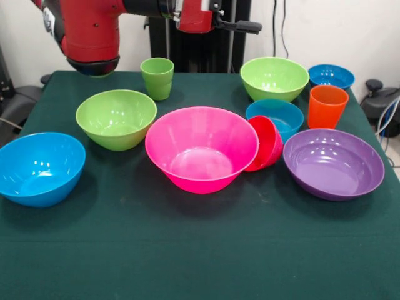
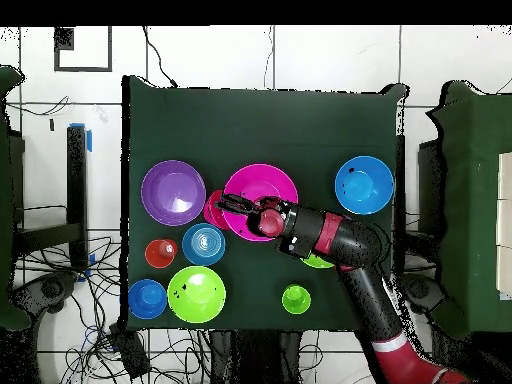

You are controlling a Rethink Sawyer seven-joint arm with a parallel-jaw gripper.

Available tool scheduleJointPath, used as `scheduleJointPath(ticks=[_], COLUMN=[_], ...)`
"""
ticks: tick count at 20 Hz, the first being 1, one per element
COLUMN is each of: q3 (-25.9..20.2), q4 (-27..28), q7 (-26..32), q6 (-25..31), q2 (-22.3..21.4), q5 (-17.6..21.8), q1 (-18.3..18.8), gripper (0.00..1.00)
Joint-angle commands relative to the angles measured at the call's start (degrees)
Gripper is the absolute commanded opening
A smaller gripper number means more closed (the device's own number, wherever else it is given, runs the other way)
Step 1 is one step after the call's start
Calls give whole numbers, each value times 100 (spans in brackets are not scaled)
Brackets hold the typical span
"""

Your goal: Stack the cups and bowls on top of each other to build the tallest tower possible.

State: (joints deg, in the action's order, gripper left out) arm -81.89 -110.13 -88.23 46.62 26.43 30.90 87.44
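— Where is the arm?
— In the overhead view the red and black arm (image 2: 345,245) reaches up from the base at the bottom right, bends at an elbow and stretches leftward.
— And the gripper?
— The gripper (image 2: 228,206) is at its left end, jaws parted. In the front view arm links and the gripper's fingers show.

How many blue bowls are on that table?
3. One large blue bowl at the front view's left edge, a second blue bowl behind the tilted red-pink bowl, and a third blue bowl at the far right corner.
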Motion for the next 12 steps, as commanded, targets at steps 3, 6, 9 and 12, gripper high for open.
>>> scheduleJointPath(ticks=[3, 6, 9, 12], q3=[252, 342, 454, 589], q4=[360, 266, 120, -36], q7=[1849, 1425, 764, 11], q6=[386, -4, -472, -858], q2=[170, -186, -781, -1542], q5=[-32, 279, 667, 1008], q1=[-349, -299, -273, -298], gripper=[100, 100, 100, 100])
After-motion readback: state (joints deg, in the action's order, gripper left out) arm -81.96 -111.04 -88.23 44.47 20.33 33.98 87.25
